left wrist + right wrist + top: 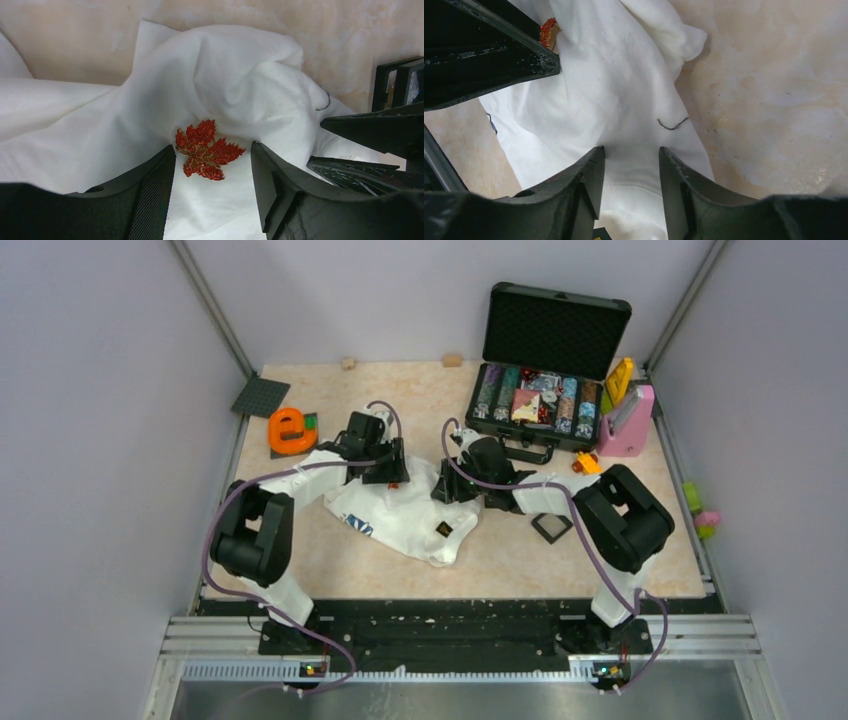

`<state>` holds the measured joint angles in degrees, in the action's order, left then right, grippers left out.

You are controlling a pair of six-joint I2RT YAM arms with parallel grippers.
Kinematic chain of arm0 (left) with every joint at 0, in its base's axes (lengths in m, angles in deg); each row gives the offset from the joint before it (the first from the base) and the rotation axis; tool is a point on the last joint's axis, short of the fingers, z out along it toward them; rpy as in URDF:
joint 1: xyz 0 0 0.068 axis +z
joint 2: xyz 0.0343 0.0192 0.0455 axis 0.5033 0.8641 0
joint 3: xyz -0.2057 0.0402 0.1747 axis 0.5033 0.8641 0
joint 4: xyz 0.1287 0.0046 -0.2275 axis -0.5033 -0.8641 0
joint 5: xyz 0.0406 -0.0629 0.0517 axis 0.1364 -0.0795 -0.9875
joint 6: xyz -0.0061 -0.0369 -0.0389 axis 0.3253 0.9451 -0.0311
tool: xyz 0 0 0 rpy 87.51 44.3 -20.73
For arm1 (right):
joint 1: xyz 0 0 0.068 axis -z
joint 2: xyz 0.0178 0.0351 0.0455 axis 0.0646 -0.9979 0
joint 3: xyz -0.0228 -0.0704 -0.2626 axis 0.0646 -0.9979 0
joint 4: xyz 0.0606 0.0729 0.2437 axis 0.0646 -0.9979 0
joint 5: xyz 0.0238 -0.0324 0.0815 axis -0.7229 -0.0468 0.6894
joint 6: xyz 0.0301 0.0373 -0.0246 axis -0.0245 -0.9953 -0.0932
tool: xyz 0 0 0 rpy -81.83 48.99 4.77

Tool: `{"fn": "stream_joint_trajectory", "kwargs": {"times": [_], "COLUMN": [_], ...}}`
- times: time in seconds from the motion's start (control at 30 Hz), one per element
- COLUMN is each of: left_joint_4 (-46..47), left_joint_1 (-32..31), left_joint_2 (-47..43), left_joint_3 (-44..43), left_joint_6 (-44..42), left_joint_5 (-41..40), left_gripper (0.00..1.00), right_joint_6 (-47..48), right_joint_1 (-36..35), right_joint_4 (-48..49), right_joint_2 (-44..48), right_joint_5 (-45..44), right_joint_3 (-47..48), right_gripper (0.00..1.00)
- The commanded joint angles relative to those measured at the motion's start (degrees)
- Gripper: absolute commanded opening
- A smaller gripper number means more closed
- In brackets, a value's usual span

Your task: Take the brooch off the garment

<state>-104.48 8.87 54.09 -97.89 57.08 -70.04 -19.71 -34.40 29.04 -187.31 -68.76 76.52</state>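
From above, I see the left gripper (385, 475) and right gripper (452, 490) both down on the white fabric shirt (405, 518). Left wrist: released, fingers straddling the glittery orange-red leaf-shaped brooch (205, 149) on the shirt's bunched fold. Right wrist: closing on a shirt fold.

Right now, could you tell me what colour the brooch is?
The brooch is glittery orange-red, leaf-shaped; it shows best in the left wrist view.
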Motion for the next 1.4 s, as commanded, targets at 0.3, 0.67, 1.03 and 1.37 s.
{"fn": "stream_joint_trajectory", "kwargs": {"times": [0.3,0.67,1.03,1.37], "left_joint_4": [3.3,5.5,8.0,7.6], "left_joint_1": [1.7,2.5,3.0,0.1], "left_joint_2": [1.0,-2.8,-10.0,-12.2], "left_joint_3": [0.3,2.7,7.2,7.5], "left_joint_6": [1.3,0.6,0.3,-4.4], "left_joint_5": [5.2,5.5,2.4,0.8], "left_gripper": [0.56,0.34,0.35,0.60], "right_joint_6": [0.2,0.1,0.3,0.4], "right_joint_1": [0.2,0.2,0.2,0.1], "right_joint_4": [3.2,4.3,3.8,2.0], "right_joint_2": [0.1,1.9,4.8,6.9], "right_joint_5": [1.9,5.1,5.8,7.5], "right_joint_3": [2.7,2.0,1.4,2.7], "right_gripper": [0.26,0.00,0.00,0.00]}}
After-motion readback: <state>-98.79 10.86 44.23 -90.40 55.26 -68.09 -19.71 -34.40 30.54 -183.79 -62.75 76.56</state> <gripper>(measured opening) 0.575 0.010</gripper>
